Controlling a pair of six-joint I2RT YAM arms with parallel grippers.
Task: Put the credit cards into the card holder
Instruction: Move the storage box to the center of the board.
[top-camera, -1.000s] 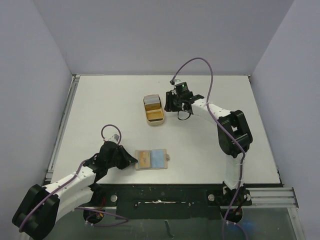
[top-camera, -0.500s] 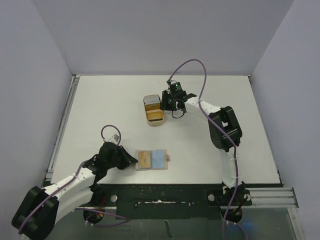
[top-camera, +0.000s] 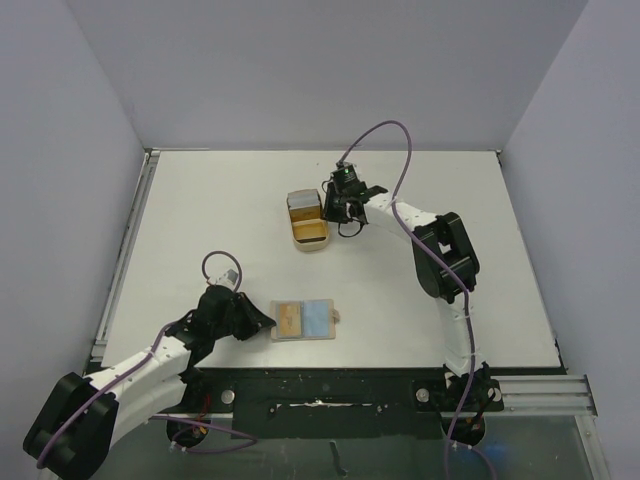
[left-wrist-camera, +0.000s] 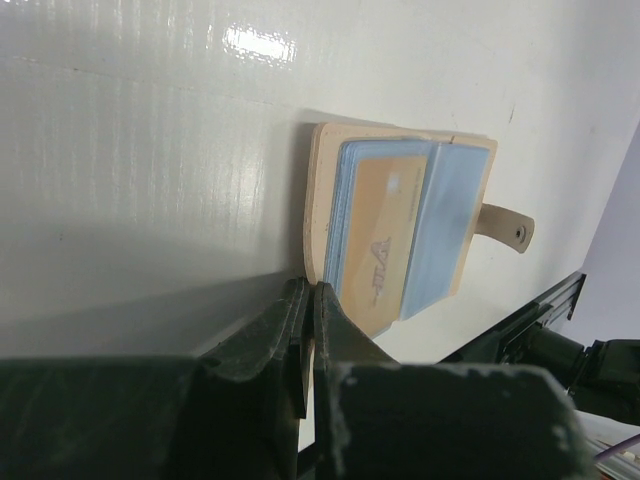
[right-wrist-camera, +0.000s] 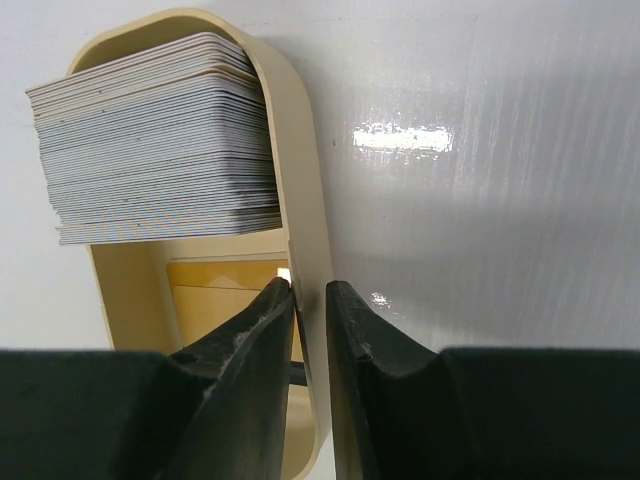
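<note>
White tabletop, pale lilac walls on three sides. Card holder lies open at 6 o'clock near the front edge, with one gold credit card inside. Left gripper is clenched at the holder's 9 o'clock edge. Right gripper straddles the tray wall at 3 o'clock. Card stack sits at the tray's 12. Clamped or not, can't tell.

Left wrist view: near corner of card holder hidden behind tips of left gripper. Print on sleeved gold card blurred, unreadable.

Right wrist view: near end of tray covered by right gripper. Loose gold card partly hidden. Pad contact with tray wall not discernible.

Top view: fingertips too small to judge. Left arm cut by frame edge.
</note>
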